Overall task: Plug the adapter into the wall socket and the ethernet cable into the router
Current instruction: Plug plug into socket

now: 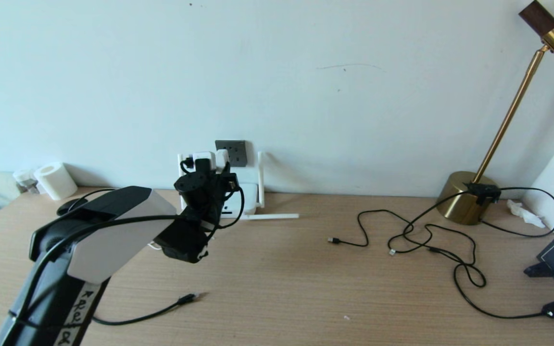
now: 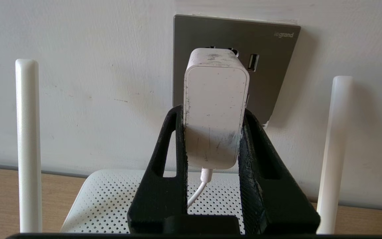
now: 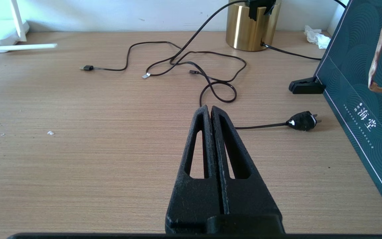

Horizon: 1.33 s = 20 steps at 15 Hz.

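The white adapter (image 2: 215, 106) is clamped between the black fingers of my left gripper (image 2: 213, 110), its thin white cord (image 2: 196, 196) hanging below. Its far end sits at the dark grey wall socket (image 2: 270, 76); the pins are hidden. In the head view the left gripper (image 1: 209, 168) holds the adapter (image 1: 207, 157) just left of the socket (image 1: 232, 151), above the white router (image 1: 248, 194). The black ethernet cable (image 1: 188, 299) lies loose on the desk near the front. My right gripper (image 3: 210, 108) hovers shut and empty over the desk.
Two router antennas (image 2: 28, 142) stand on either side of the adapter; another lies flat (image 1: 272, 216). Thin black cables (image 1: 426, 240) sprawl at the right by a brass lamp base (image 1: 467, 197). A black two-pin plug (image 3: 302, 120) and a dark teal bag (image 3: 360, 83) are at the far right.
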### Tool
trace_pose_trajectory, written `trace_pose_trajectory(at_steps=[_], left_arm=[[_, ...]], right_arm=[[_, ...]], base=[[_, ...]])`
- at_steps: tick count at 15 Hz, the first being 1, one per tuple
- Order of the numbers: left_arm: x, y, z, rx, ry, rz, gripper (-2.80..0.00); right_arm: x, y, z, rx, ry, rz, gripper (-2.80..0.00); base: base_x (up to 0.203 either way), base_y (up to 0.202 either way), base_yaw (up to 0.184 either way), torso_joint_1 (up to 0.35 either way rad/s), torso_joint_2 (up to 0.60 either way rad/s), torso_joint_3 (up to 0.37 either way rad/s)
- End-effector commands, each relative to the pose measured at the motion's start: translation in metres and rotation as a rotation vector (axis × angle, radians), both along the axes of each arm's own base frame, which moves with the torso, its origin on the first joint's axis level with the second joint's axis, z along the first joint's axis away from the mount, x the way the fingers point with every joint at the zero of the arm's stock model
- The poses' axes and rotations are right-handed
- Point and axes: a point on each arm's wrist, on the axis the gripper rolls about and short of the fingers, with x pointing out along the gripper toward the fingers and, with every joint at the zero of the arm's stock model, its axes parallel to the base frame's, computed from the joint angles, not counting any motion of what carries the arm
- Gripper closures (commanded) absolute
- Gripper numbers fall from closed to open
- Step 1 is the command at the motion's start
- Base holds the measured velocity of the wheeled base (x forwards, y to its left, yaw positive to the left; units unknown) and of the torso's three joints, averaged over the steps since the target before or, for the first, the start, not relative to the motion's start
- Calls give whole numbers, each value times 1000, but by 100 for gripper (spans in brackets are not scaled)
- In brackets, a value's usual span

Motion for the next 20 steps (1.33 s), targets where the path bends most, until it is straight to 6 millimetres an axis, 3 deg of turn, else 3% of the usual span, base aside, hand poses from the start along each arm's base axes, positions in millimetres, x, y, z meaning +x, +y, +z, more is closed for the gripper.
trace_pose_trajectory(at_steps=[1,20], left_arm=[[0,0,1,14,-9,-7,0],[4,-1,2,14,-73,2,0]], right_arm=[[0,0,0,0,-1,-1,0],[0,0,0,0,1,-2,0]], base=[[0,0,0,0,0,0],[0,0,0,0,0,0]])
